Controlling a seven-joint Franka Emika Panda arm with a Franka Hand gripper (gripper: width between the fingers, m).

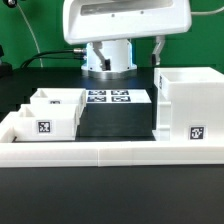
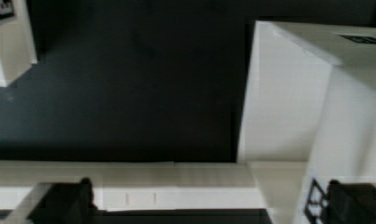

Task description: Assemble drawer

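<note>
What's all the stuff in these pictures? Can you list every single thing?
housing: one, white, tall box at the exterior view's right, with a tag on its front.
trays: two, white, open-top, at the exterior view's left; front tray shows a tag, back tray sits behind it.
marker board: one, white with black tags, flat on the table between the trays and the housing.
border wall: one, white, long and low, across the front.
table: one, black, under everything.
robot arm: one, white and grey, above the back of the table.
gripper: one, pale grey fingers spread apart, holding nothing.
</note>
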